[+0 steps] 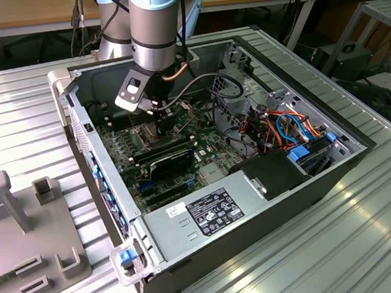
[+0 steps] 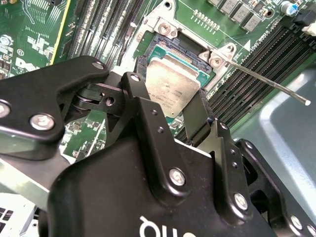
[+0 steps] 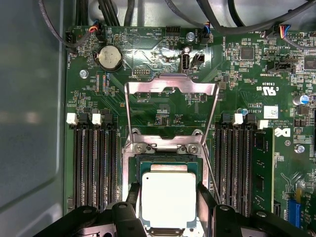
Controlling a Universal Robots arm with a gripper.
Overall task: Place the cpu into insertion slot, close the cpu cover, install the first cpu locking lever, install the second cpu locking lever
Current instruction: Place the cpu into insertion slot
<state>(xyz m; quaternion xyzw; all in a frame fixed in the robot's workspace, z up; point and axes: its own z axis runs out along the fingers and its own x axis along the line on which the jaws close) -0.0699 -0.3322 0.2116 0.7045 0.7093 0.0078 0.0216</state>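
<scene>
Two tool (image 3: 169, 200) fingers (image 3: 206, 200) pinch the cpu (image 3: 168, 187) by its edges at the insertion slot (image 2: 173, 43); cpu cover (image 3: 170, 86) raised.

Faint lettering on the cpu (image 2: 170, 86) between the fingers (image 2: 196, 116), too dim to read. Tiny white print dots the circuit board (image 3: 237, 84) beyond.

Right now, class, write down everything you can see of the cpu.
The cpu is a small, flat square chip with a dull silver-grey metal face on a thin green base. The gripper holds it by two opposite edges between black fingers, over the insertion slot of the green board. The cpu cover is folded back open beyond it.
</scene>
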